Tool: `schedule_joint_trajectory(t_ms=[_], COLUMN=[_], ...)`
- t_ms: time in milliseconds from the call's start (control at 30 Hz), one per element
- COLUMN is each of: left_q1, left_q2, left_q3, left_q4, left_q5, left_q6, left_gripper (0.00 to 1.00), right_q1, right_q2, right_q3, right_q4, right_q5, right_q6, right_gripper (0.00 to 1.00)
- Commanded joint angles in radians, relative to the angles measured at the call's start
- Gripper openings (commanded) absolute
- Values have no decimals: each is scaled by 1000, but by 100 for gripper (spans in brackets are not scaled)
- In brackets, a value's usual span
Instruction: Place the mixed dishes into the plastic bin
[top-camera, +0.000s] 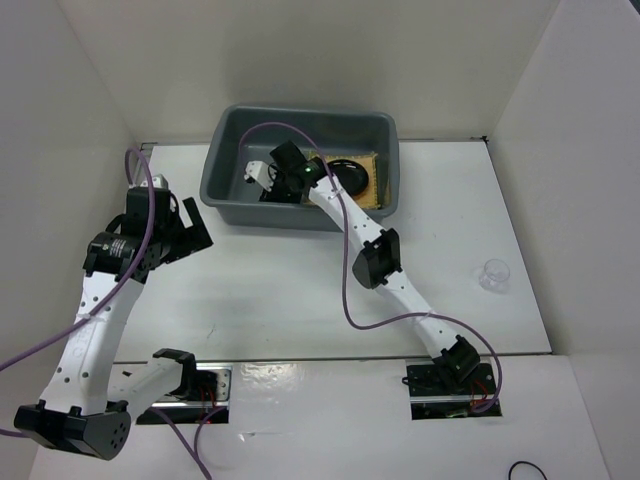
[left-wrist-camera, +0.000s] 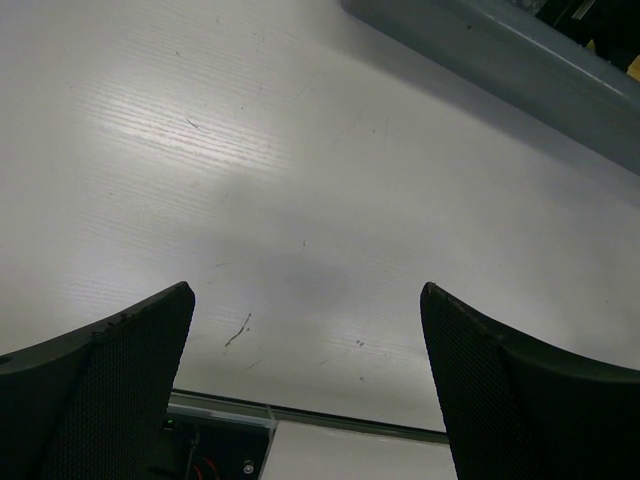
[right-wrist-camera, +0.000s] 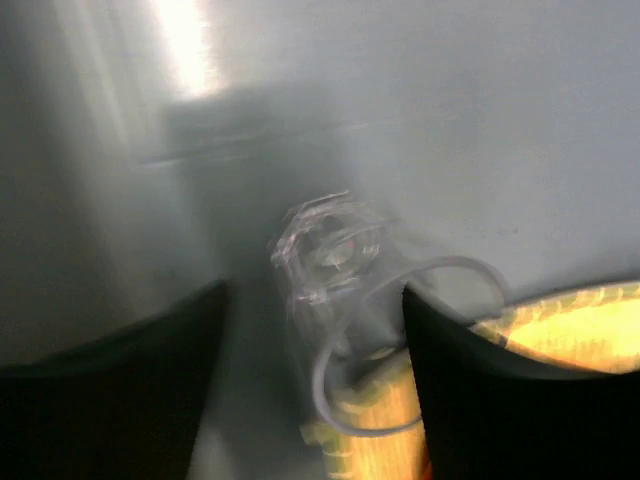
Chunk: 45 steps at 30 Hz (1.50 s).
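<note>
Fingers (right-wrist-camera: 500, 400) flank glass cup (right-wrist-camera: 335, 290), base pointing away.

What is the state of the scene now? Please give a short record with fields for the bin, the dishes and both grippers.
bin: grey, at the far side of the table
inside bin: bamboo mat with black plate on it; glass cup
outside bin: second glass cup, on the table's right side
left gripper: open, empty, above bare table
right gripper: inside bin, open, glass cup between its fingers
</note>
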Motion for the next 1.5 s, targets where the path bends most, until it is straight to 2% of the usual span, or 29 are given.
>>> schedule_joint_trajectory(t_ms=[0,133,200,333,433,467,533,600,667,733,767,833,867,900,933,967,1067,1233,1467], left_q1=[-3,6,15,24,34,34,43,43,52,52,52,52,52,52,63,63,63,63,63], left_q2=[-17,-6,3,25,34,34,22,11,-8,-18,-31,-58,-67,-80,-101,-110,-124,-94,-23], left_q3=[3,3,3,3,3,-12,-51,-78,-118,-143,-167,-187,-200,-200,-200,-209,-209,-209,-200], left_q4=[3,12,25,63,86,86,118,132,143,164,164,164,164,164,164,155,145,126,126], left_q5=[-32,-45,-35,-26,-17,-17,4,20,35,51,63,63,63,63,63,63,63,63,72], left_q6=[-5,17,17,17,17,17,8,-5,-35,-63,-72,-107,-118,-118,-130,-140,-160,-160,-120], left_gripper=[100,100,100,100,100,100,100,100,100,100,100,100,100,100,100,100,100,100,100], right_q1=[5,5,5,-17,-87,-119,-242,-370,-466,-602,-650,-783,-823,-859,-908,-922,-951,-1003,-1012], right_q2=[-120,-261,-356,-515,-600,-609,-609,-708,-764,-877,-926,-1083,-1142,-1205,-1315,-1366,-1506,-1582,-1605], right_q3=[36,36,36,36,36,36,36,-168,-186,-420,-650,-868,-1083,-1178,-1261,-1412,-1647,-1878,-2084], right_q4=[40,145,171,157,37,-76,-189,-171,-198,-199,-199,-180,-141,-32,14,54,162,249,279], right_q5=[-6,3,3,48,109,83,66,68,68,91,91,52,52,83,98,115,187,213,201], right_q6=[44,116,169,272,375,396,455,455,443,423,401,305,282,265,213,188,128,108,108], right_gripper=[80,95,98,98,98,98,98,98,98,98,97,94,94,94,94,94,94,92,86])
